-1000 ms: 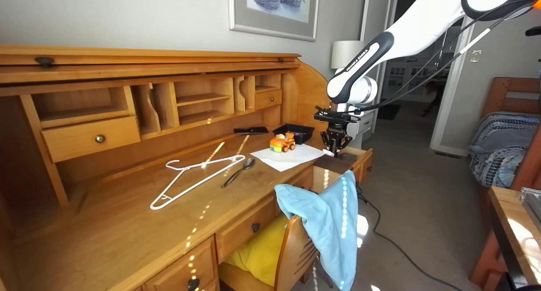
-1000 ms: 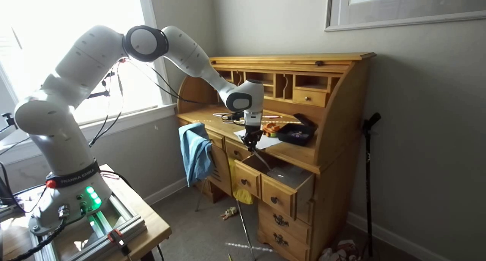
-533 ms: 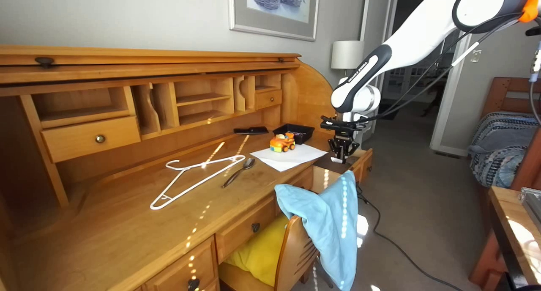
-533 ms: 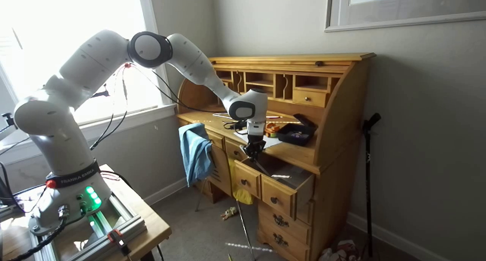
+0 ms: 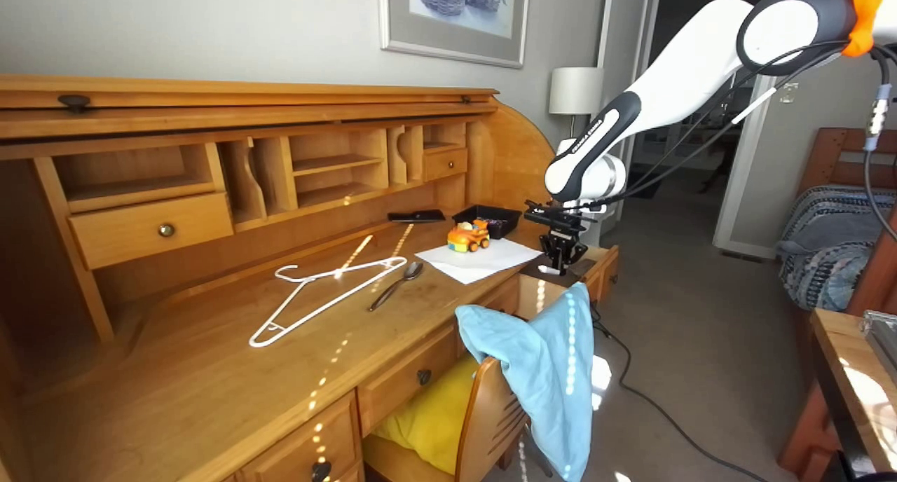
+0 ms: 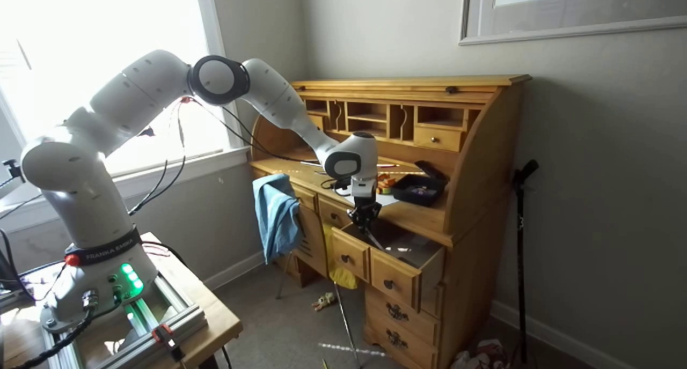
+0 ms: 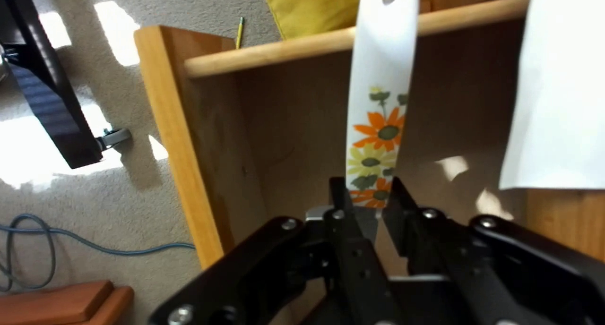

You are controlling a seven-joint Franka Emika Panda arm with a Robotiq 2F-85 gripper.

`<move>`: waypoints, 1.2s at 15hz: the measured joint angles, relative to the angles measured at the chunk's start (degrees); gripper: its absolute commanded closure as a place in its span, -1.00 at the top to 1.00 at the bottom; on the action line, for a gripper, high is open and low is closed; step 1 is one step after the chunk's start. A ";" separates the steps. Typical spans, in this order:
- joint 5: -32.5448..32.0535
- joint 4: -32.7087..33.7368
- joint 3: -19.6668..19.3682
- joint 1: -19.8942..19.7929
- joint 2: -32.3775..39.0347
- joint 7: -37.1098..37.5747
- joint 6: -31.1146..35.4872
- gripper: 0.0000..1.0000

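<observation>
My gripper (image 7: 363, 192) is shut on a utensil with a white handle (image 7: 375, 103) printed with orange and yellow flowers. Its fingers press on the handle's sides near the end where the metal part starts. The handle points away from the jaws and has a hanging hole at its far end. In an exterior view the utensil's metal part (image 6: 375, 241) slants down from the gripper (image 6: 366, 223) into the pulled-out desk drawer (image 6: 394, 275). The gripper (image 5: 560, 266) hangs over this drawer, just in front of the desk edge. The utensil's lower end is hard to make out.
White paper (image 5: 476, 261) lies on the desktop near the drawer, bearing an orange toy truck (image 5: 468, 238). Behind it stands a black tray (image 6: 416, 197). A white hanger (image 5: 306, 279) and spoon (image 5: 413, 270) lie farther along. A blue cloth (image 5: 539, 349) drapes a chair at the desk's front.
The arm has lowered, bringing the gripper and utensil down into the drawer opening. The gripper first swung outward from the desk, then slightly back. Its grip looks the same.
</observation>
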 measured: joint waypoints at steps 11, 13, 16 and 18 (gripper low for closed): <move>-0.11 0.78 -3.10 4.05 1.80 8.94 3.68 -0.89; -0.12 0.78 -2.36 3.27 1.78 6.10 3.68 -0.89; -0.12 0.76 -1.48 2.39 1.71 2.79 3.68 -0.89; -0.12 0.58 -0.91 1.82 1.37 -0.49 3.67 -0.89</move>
